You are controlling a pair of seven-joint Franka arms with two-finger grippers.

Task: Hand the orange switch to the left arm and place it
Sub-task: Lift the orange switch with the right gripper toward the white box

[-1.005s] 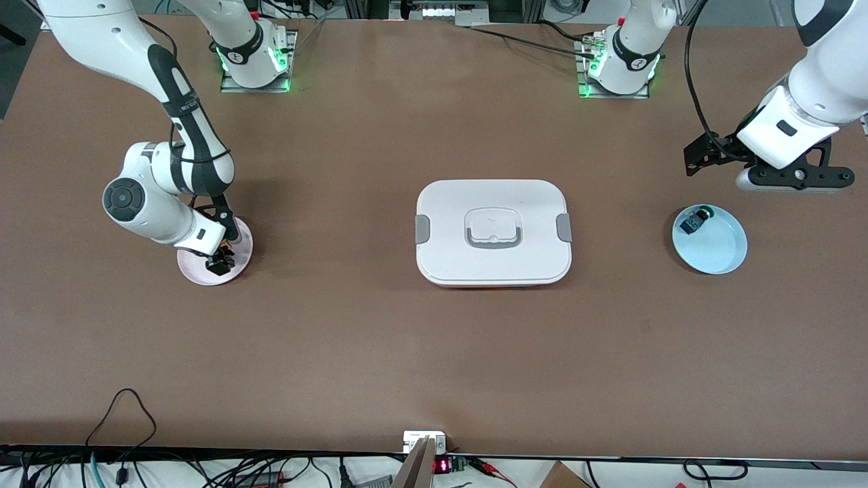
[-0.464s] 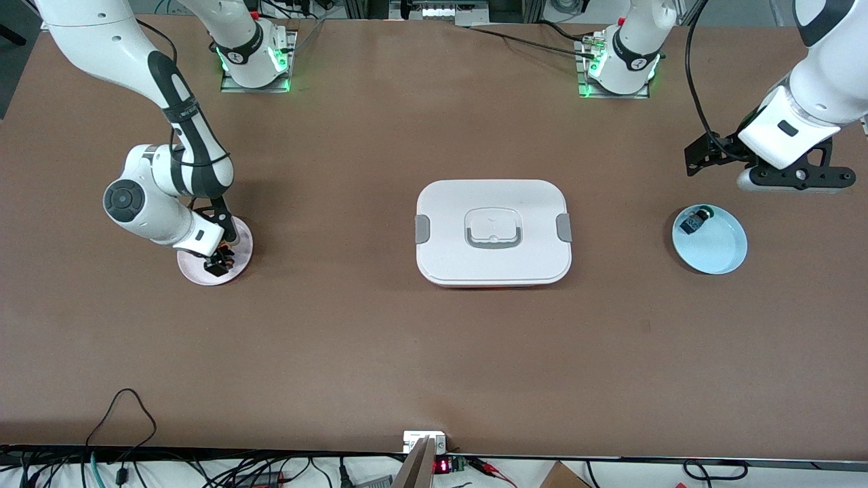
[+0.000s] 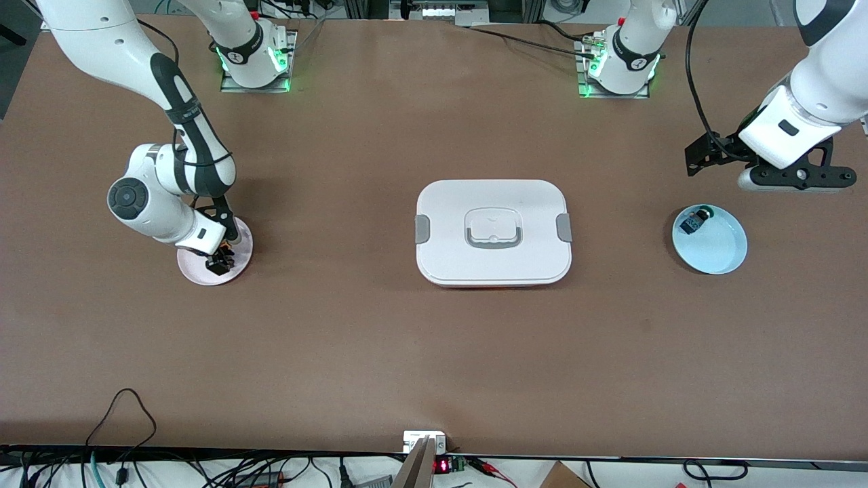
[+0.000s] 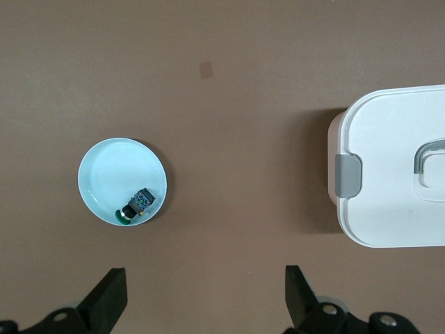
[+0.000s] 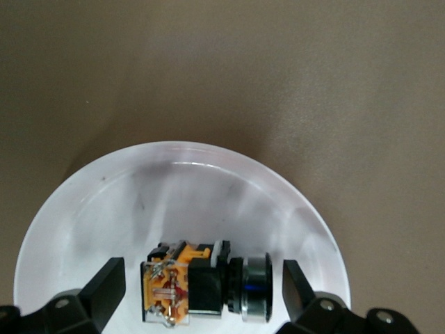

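Orange switch point(image 5: 205, 287): we see its translucent body best in the right wrist view, on the pink plate point(image 5: 97, 209).
Right gripper point(image 5: 201, 296): fingers apart, straddling it near the right arm's edge.
Left gripper point(image 4: 205, 296): spread wide, waiting over bare tabletop.

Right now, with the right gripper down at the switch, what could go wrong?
1. The right gripper is open around the orange switch, which lies on its side on the pink plate; closing on its two ends may roll it or squeeze it out.
2. The box sits mid-table between the arms; a low, straight carry could clip it.
3. The left gripper waits open above the table beside the blue plate, so the handover needs a long reach.
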